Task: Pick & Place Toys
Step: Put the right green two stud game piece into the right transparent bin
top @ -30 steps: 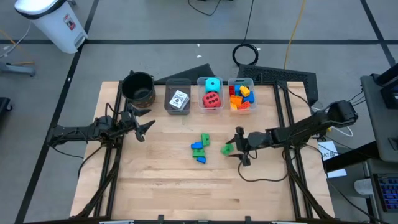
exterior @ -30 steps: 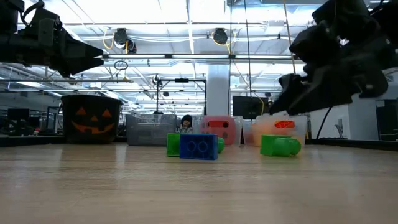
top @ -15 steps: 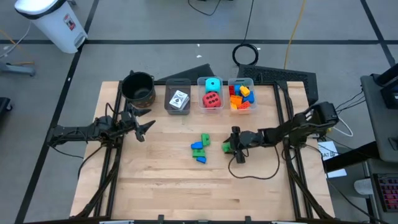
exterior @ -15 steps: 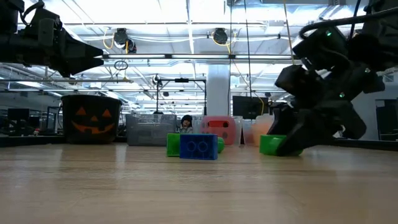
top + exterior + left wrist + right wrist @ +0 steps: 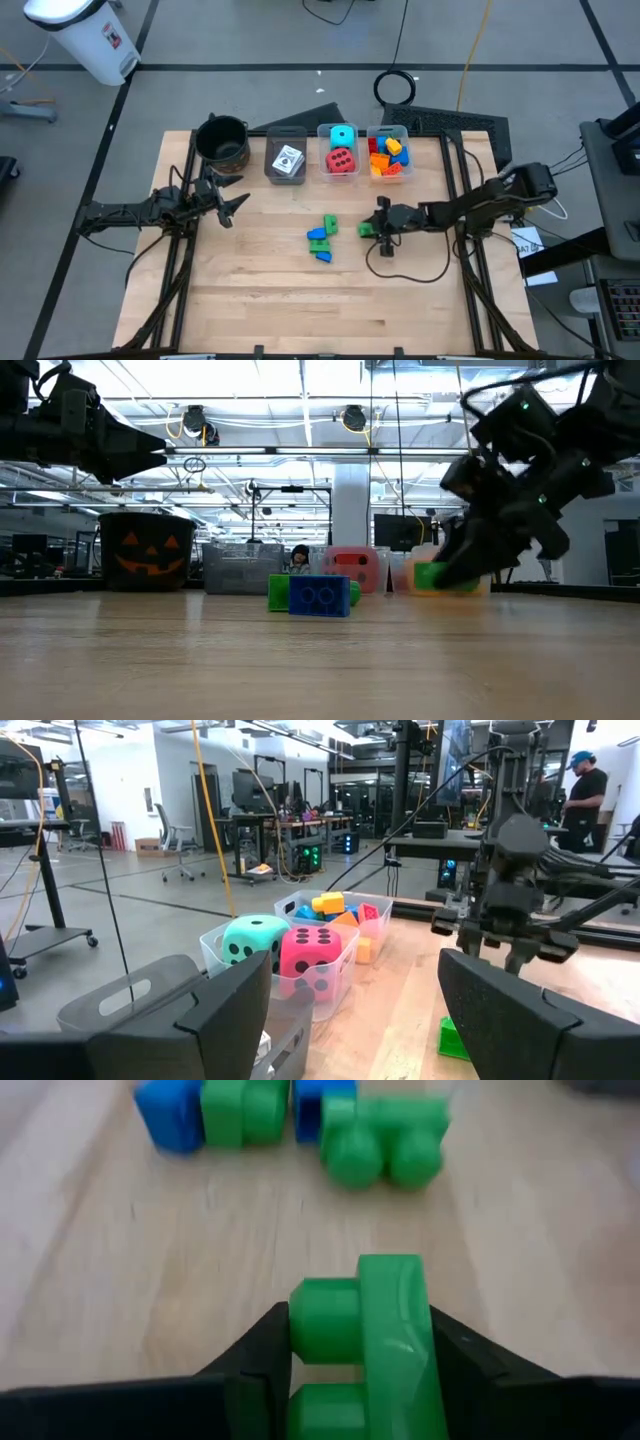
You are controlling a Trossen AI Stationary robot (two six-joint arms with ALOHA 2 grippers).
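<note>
A green brick (image 5: 392,1310) sits between the fingers of my right gripper (image 5: 373,229), which is shut on it right of the table's middle. In the low view this brick (image 5: 430,576) hangs just above the wood. A cluster of green and blue bricks (image 5: 321,238) lies on the table to its left. My left gripper (image 5: 232,203) waits open at the table's left, level and touching nothing. My right gripper pinches the green brick between its two fingers (image 5: 258,1365), one on the studded face (image 5: 305,1325) and one on the opposite face (image 5: 425,1330). The fingers come from the table's right, slanting down. The brick lies on its side in the hold, lifted a little clear of the table.
Along the far edge stand a black pot (image 5: 222,140), a bin of white cards (image 5: 287,160), a bin with a cyan and a red dotted cube (image 5: 341,150) and a bin of mixed bricks (image 5: 388,155). Bare wood spreads toward the near edge.
My right gripper has sunk toward the green brick and moved a little toward the table's left. Its fingers have shut on the brick and taken hold. The brick, which lay on the table, now hangs just clear of it, slightly nearer the far edge.
</note>
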